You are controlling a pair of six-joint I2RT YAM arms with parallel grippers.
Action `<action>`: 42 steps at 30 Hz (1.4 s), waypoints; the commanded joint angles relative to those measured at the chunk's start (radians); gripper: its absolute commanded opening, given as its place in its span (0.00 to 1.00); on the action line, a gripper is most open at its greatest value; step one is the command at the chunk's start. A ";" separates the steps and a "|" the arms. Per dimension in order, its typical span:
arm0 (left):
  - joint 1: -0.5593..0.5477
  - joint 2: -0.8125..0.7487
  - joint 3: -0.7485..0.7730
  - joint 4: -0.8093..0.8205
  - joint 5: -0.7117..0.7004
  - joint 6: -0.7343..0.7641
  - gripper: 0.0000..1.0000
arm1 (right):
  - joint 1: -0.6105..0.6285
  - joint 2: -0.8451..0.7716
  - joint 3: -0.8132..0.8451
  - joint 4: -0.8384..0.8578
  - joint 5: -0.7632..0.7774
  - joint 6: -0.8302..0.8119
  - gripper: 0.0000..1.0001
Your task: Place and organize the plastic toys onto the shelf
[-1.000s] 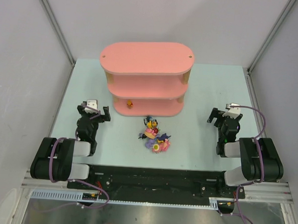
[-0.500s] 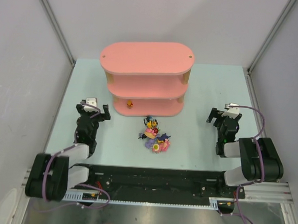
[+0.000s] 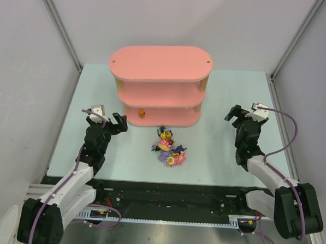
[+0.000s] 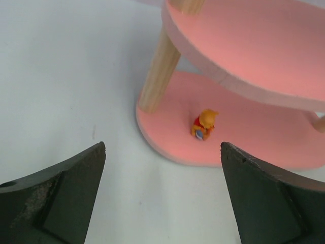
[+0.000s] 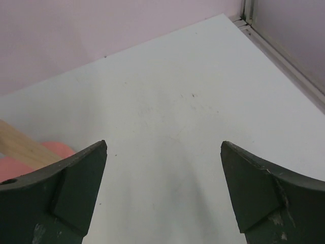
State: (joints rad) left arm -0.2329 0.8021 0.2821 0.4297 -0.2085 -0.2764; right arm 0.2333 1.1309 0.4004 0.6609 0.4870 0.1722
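Observation:
The pink three-tier shelf (image 3: 159, 89) stands at the back centre of the table. One orange toy (image 3: 142, 114) sits on its bottom tier; in the left wrist view this toy (image 4: 204, 124) is ahead of the jaws, near a wooden post (image 4: 160, 71). Several colourful plastic toys (image 3: 170, 149) lie in a heap in front of the shelf. My left gripper (image 3: 107, 119) is open and empty, left of the heap and facing the shelf's left end (image 4: 162, 147). My right gripper (image 3: 243, 116) is open and empty to the right of the shelf, over bare table (image 5: 163, 145).
Grey walls with metal corner rails (image 3: 59, 29) close in the pale table (image 3: 224, 92) on three sides. A black base rail (image 3: 170, 196) runs along the near edge. The shelf's right edge (image 5: 15, 157) shows at the far left of the right wrist view.
Both arms have unfolded from their bases. The left gripper has moved slightly right towards the shelf, and the right gripper up. The toys have not moved.

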 commanded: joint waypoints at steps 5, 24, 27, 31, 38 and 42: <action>-0.003 0.020 0.028 -0.160 0.234 -0.228 1.00 | -0.049 -0.031 0.054 -0.293 -0.339 0.272 1.00; -0.124 -0.029 -0.060 -0.108 0.241 -0.181 1.00 | 0.317 0.081 0.109 -0.252 -0.757 0.277 0.90; -0.138 -0.030 -0.060 -0.097 0.244 -0.181 1.00 | 0.319 0.185 0.110 -0.122 -0.952 0.253 0.85; -0.144 -0.044 -0.061 -0.082 0.258 -0.175 1.00 | 0.330 0.302 0.144 -0.027 -1.131 0.276 0.76; -0.146 -0.052 -0.064 -0.080 0.261 -0.173 1.00 | 0.399 0.379 0.195 -0.021 -1.117 0.257 0.72; -0.146 -0.050 -0.063 -0.078 0.262 -0.175 1.00 | 0.408 0.415 0.219 -0.023 -1.108 0.257 0.70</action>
State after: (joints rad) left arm -0.3721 0.7639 0.2241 0.3164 0.0341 -0.4625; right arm 0.6338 1.5143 0.5713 0.5865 -0.5991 0.4435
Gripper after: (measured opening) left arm 0.996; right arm 0.709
